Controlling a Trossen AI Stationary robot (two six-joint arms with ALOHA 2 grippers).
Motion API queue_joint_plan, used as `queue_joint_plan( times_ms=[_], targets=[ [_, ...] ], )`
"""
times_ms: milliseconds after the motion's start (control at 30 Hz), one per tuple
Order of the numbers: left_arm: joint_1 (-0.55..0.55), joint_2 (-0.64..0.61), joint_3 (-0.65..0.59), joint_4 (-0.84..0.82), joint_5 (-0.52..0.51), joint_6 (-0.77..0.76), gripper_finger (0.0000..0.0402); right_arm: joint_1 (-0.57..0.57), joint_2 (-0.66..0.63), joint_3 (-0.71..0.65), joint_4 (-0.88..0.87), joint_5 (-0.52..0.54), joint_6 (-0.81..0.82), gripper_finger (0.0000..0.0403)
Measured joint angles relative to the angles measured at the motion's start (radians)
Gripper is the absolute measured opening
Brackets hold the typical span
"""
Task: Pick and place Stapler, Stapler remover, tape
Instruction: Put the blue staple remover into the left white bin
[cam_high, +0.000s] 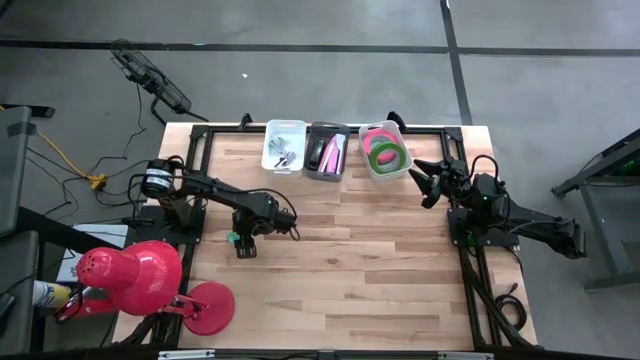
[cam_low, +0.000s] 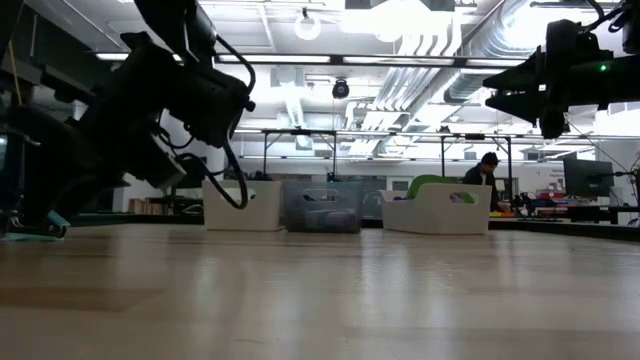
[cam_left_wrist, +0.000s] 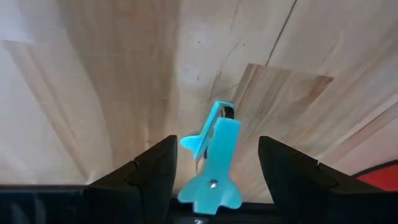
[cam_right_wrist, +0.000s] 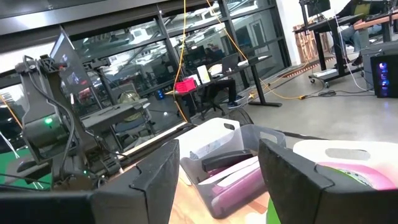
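Observation:
A teal stapler remover (cam_left_wrist: 211, 158) lies on the wooden table near its left side, seen low at the table top in the low view (cam_low: 38, 228). My left gripper (cam_left_wrist: 214, 165) points steeply down over it, open, one finger on each side with a gap between each finger and the remover (cam_high: 245, 246). My right gripper (cam_high: 428, 182) waits raised at the far right, open and holding nothing. Green and pink tape rolls (cam_high: 385, 150) lie in a white bin. A black stapler (cam_high: 334, 153) lies in the grey bin.
Three bins stand in a row at the far edge: a white one (cam_high: 284, 148), a grey one (cam_high: 327, 150) and a white one (cam_high: 372, 165) holding the tape. A red desk lamp (cam_high: 140, 275) stands at the near left corner. Bare wood stretches across the middle (cam_high: 350, 260).

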Motion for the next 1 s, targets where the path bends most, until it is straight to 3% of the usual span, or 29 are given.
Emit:
queue_joint_plan(
  times_ms=[533,667,933,1000],
  targets=[
    [0.000,0.001,-0.041,0.034,-0.036,0.045,0.0212,0.000,0.000,0.000,0.000,0.000,0.000,0.0209],
    [0.000,0.001,-0.041,0.037,-0.035,0.045,0.0172,0.000,0.000,0.000,0.000,0.000,0.000,0.0209],
    [0.001,0.001,-0.040,0.037,-0.031,0.044,0.0042,0.000,0.000,0.000,0.000,0.000,0.000,0.0209],
    [0.001,0.001,-0.040,0.037,-0.031,0.043,0.0037,0.000,0.000,0.000,0.000,0.000,0.000,0.0209]
  ],
)
